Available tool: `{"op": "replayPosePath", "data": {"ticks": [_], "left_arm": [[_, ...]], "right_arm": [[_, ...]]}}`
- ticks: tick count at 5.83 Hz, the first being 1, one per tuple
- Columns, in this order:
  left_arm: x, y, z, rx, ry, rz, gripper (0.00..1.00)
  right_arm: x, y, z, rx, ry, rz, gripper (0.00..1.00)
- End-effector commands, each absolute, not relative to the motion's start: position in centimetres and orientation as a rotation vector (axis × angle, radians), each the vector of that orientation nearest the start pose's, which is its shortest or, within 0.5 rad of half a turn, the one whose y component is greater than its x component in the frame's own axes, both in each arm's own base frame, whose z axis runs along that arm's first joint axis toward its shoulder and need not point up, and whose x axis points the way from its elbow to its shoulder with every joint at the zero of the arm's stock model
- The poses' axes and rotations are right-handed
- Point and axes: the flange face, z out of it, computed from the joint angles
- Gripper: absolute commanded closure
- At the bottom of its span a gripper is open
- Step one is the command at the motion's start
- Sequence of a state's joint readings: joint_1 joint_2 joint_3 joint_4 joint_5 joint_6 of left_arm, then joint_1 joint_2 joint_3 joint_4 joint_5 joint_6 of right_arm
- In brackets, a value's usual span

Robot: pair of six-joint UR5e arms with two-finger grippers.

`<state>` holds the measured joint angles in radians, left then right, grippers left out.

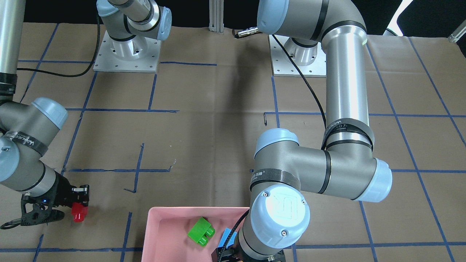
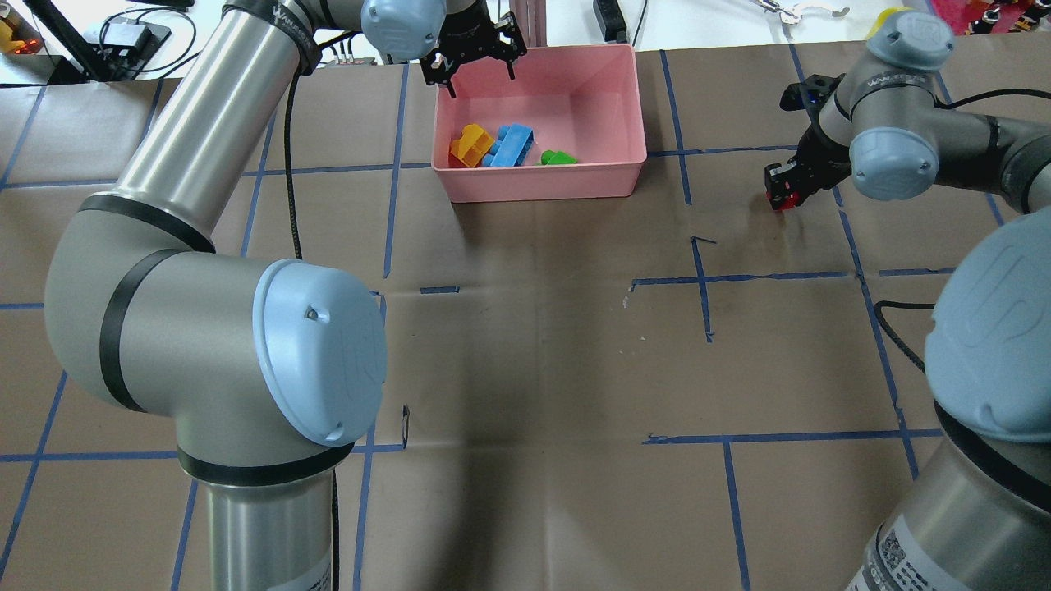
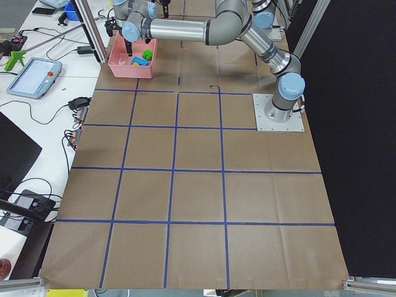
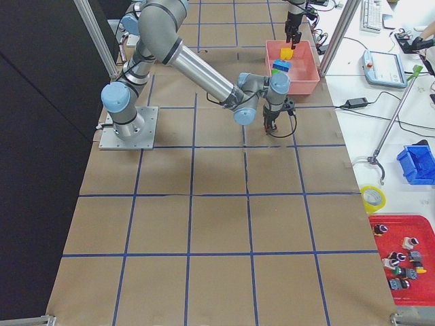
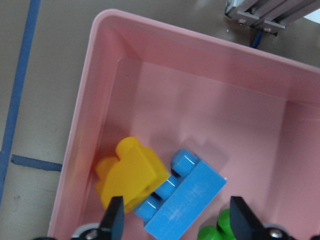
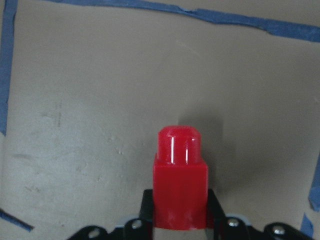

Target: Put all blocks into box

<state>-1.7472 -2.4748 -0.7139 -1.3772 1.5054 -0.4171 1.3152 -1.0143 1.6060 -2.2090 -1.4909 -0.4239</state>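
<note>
Now left gripper [image 2: 478, 72] spread over box [image 2: 542, 184]; right gripper [image 6: 180, 212] clamps red brick [image 6: 180, 170]; blue-taped table [image 2: 534, 353].

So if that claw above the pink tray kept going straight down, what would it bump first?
Most likely the blue block, lying between the fingertips of the left claw in its wrist view; the yellow block sits close beside. Depth is unclear.
</note>
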Motion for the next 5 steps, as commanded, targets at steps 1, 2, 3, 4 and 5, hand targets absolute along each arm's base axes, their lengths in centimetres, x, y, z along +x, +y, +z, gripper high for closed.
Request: {"op": "replayPosePath", "data": {"ticks": [1,2,3,4,5], "left_arm": [[-26.5,-77.6,41.1,-0.357,3.224,-0.279,0.00],[-22.4,-75.7,45.8,-0.267,3.217,-0.228,0.01],[-17.4,-74.0,48.0,-0.149,3.213,-0.148,0.01],[-13.7,-70.9,49.6,-0.069,3.208,-0.107,0.01],[-12.3,-66.6,49.9,-0.009,3.203,-0.049,0.01]], "right_arm": [[-3.1,-68.5,25.8,-0.266,3.086,-0.223,0.92],[-2.5,-68.1,28.3,-0.254,3.065,-0.141,0.93],[-0.2,-68.2,32.1,-0.218,3.039,-0.005,0.95],[3.9,-68.7,34.3,-0.196,3.029,0.064,0.95],[8.1,-68.6,34.3,-0.193,3.009,0.063,0.95]]}}
